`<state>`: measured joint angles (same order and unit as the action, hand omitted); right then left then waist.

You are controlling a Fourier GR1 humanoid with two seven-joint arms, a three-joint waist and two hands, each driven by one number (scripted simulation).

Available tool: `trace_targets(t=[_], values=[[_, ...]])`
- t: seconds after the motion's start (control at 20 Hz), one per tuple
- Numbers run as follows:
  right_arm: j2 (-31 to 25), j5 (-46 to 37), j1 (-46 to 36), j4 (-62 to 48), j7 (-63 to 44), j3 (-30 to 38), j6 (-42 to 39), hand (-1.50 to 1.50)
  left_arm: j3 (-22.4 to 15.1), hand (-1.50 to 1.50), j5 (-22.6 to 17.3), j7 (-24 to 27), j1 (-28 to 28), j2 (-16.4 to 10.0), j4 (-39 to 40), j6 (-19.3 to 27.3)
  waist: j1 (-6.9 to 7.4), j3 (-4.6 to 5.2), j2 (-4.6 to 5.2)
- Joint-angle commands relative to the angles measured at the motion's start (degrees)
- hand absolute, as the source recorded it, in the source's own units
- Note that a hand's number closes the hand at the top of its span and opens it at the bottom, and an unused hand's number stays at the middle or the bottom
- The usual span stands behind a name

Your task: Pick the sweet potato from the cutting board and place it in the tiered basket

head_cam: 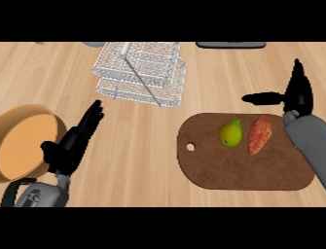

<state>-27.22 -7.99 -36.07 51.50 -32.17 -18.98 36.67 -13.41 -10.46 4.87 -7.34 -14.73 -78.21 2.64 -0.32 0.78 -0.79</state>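
An orange-red sweet potato [259, 134] lies on the brown cutting board [230, 168], towards its upper right part. My right hand [297, 95] hovers just above and to the right of it, open, with fingers pointing away and the thumb stretched left; nothing is in it. The wire tiered basket [142, 73] stands at the counter's far middle, up and left of the board. At the lower left my left hand [72, 143] rests open, fingers pointing up and right, beside the bowl.
A green-yellow pear [231, 132] lies on the board just left of the sweet potato. A tan bowl [14, 146] sits at the left edge. A dark flat object [231, 44] lies at the far edge, right of the basket.
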Motion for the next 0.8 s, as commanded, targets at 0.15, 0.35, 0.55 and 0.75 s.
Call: trace_targets(t=[0.15, 0.35, 0.55, 0.75], values=[[-5.07, -2.21, -7.48, 0.14, -22.78, -10.69, -26.41, -1.50, -0.04, 0.00, -0.05, -0.08, -0.12, 0.00, 1.15, -0.67, -0.18, 0.05, -0.52], [-5.47, 1.23, -15.26, 5.53, -36.75, -11.03, -38.70, -1.50, -0.99, 0.00, 0.71, 1.20, 1.98, 1.51, -0.49, 0.63, 0.18, -0.42, -0.43], [-5.00, 3.00, -16.86, 12.18, -47.12, -11.15, -42.19, -1.50, 0.48, 0.00, 0.67, 2.03, 0.34, 1.89, 2.20, 0.64, -0.84, -0.60, 0.00], [-5.24, 2.28, -15.67, 14.87, -51.70, -11.43, -39.71, -1.50, 0.98, 0.00, 0.51, 2.22, 1.72, 0.00, 0.49, -1.15, -0.57, -0.67, 0.13]])
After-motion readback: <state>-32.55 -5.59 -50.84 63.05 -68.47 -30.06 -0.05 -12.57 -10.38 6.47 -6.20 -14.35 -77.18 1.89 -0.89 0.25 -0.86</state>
